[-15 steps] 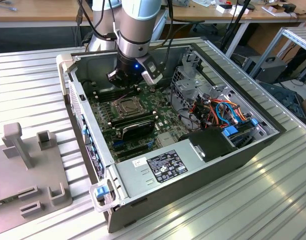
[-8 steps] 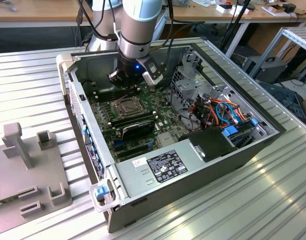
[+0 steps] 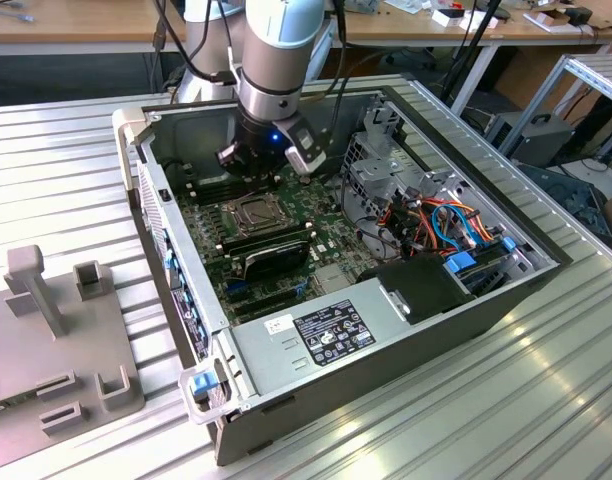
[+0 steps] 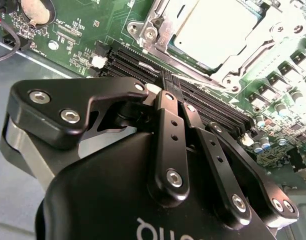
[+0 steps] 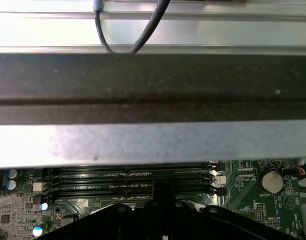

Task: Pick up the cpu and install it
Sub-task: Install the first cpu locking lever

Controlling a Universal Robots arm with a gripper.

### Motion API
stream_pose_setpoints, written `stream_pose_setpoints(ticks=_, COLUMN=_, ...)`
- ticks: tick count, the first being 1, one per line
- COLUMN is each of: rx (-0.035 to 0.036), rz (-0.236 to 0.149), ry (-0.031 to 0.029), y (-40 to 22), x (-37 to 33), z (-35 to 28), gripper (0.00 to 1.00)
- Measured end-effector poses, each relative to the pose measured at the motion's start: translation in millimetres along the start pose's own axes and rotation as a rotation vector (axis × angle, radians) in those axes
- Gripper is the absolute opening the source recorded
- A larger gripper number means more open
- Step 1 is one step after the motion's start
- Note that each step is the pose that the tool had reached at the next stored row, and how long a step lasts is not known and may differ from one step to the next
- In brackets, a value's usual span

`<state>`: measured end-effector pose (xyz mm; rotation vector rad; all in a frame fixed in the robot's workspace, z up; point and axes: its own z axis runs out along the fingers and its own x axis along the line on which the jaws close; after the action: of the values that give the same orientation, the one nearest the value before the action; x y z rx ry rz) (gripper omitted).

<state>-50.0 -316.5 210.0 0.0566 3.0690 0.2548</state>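
Note:
The cpu [image 4: 213, 30] shows its silver-grey metal top lying flat inside the socket's metal frame [image 4: 152, 25] on the green motherboard. In the exterior view the socket [image 3: 256, 211] sits mid-board inside the open computer case [image 3: 286, 330]. My gripper [image 4: 169, 80] hangs over the black memory slots [image 4: 208, 107] just beside the socket, its two thin fingers pressed together with nothing between them. In the first wrist view the gripper tip [image 5: 163, 188] stands over the same slots [image 5: 128, 181]. From the exterior view the gripper [image 3: 264, 165] is just behind the socket.
A black card [image 3: 271, 258] lies in front of the socket. The drive cage [image 3: 386, 170] with orange and blue cables and the power supply [image 3: 321, 335] fill the exterior view's right and front. The case wall [image 5: 153, 115] rises close behind the slots. A grey fixture [image 3: 56, 340] stands outside, left.

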Motion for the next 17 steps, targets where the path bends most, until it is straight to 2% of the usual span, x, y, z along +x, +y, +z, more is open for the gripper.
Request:
stream_pose_setpoints(ticks=6, rx=0.0008, rz=0.000, ry=0.0001, y=-0.8, x=0.0, z=4.3, gripper=0.11)
stream_pose_setpoints(ticks=17, rx=0.0069, rz=0.000, ry=-0.0002, y=-2.6, x=-0.3, z=4.4, gripper=0.11)
